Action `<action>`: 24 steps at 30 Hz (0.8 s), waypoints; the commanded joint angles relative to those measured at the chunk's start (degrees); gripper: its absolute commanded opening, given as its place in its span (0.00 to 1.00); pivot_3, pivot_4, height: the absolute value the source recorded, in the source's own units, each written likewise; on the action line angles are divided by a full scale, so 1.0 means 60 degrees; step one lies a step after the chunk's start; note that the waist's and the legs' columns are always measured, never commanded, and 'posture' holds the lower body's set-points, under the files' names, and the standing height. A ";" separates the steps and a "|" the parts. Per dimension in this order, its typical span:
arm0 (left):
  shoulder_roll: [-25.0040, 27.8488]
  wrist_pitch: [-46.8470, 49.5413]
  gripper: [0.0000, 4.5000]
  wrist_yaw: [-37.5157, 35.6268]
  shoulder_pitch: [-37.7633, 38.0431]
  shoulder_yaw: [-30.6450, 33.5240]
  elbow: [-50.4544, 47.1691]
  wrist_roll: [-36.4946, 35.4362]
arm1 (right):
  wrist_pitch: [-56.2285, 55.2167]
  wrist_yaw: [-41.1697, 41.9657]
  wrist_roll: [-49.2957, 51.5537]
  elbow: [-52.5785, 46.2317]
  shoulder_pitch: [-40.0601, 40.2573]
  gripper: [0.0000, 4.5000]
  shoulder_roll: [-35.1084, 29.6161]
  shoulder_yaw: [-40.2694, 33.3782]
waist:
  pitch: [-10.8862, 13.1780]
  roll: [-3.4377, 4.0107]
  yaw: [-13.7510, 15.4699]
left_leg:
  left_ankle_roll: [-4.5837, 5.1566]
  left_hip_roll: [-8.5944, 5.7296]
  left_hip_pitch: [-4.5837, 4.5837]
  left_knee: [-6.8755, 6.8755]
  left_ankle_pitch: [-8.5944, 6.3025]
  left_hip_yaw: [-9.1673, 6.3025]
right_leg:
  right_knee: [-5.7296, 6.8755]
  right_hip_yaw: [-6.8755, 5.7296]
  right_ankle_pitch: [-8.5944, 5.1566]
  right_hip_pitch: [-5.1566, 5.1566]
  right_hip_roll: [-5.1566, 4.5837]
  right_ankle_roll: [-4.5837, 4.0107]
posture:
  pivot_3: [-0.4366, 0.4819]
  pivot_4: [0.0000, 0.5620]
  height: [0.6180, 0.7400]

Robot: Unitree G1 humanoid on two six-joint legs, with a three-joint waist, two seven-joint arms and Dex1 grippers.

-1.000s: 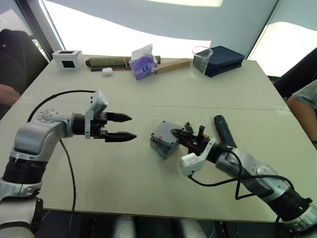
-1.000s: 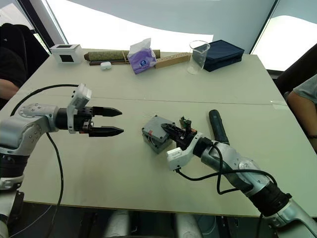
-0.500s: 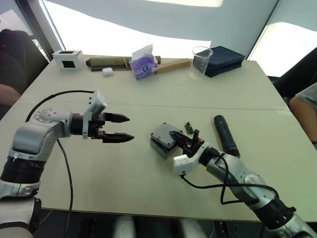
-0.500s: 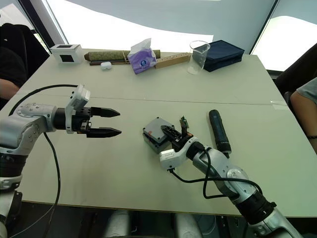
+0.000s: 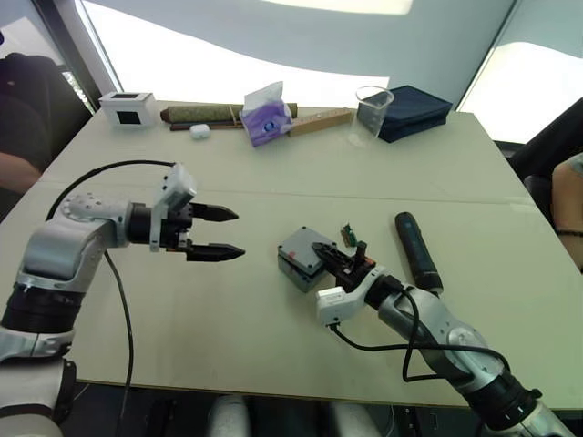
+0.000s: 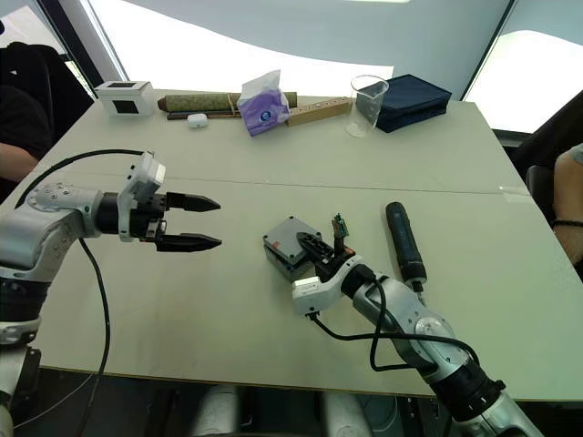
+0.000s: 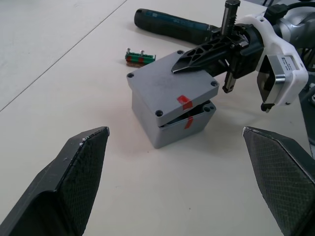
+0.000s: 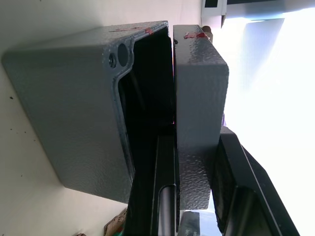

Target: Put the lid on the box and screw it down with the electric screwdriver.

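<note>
Right end effector (image 5: 330,258) pinched the lid (image 7: 170,88), still propped askew on the box (image 7: 184,124); I'd square the corners first, left end effector (image 5: 221,234) hung wide open.

Left pincer (image 5: 220,233) raised, fingers spread. Right pincer (image 5: 339,260) low, reaching forward, fingers clamped.

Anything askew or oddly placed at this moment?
Yes: the lid sits tilted on the box, gaping on the side nearest the right pincer, which grips that raised edge with one finger under it. The electric screwdriver lies on the table.
</note>
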 commanded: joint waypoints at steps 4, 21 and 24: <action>0.0016 -0.0333 0.99 -0.0184 -0.0286 -0.0047 0.0078 0.0166 | -0.0157 -0.0389 -0.0357 -0.0044 0.0316 0.06 0.0042 -0.0079 | 0.0000 0.0000 0.0002 | -0.0001 -0.0001 0.0000 0.0001 0.0000 0.0000 | 0.0002 0.0000 0.0000 0.0001 0.0000 0.0000 | 0.48 0.27 0.85; -0.0246 -0.0652 0.99 -0.0258 -0.0588 -0.0167 0.0463 0.0460 | -0.0536 -0.1497 -0.0569 0.0214 0.0707 0.06 0.0159 -0.0123 | -0.0002 0.0000 -0.0013 | 0.0000 -0.0001 0.0000 0.0014 0.0000 -0.0002 | 0.0018 0.0000 0.0000 0.0000 0.0000 0.0001 | 0.48 0.27 0.85; -0.0313 -0.0707 0.99 -0.0244 -0.0601 -0.0179 0.0480 0.0498 | -0.0473 -0.1319 -0.0386 0.0387 0.0744 0.06 0.0214 -0.0131 | -0.0002 0.0000 -0.0022 | 0.0000 -0.0001 0.0000 0.0014 0.0001 -0.0005 | 0.0023 0.0000 0.0000 0.0000 0.0002 0.0001 | 0.48 0.27 0.85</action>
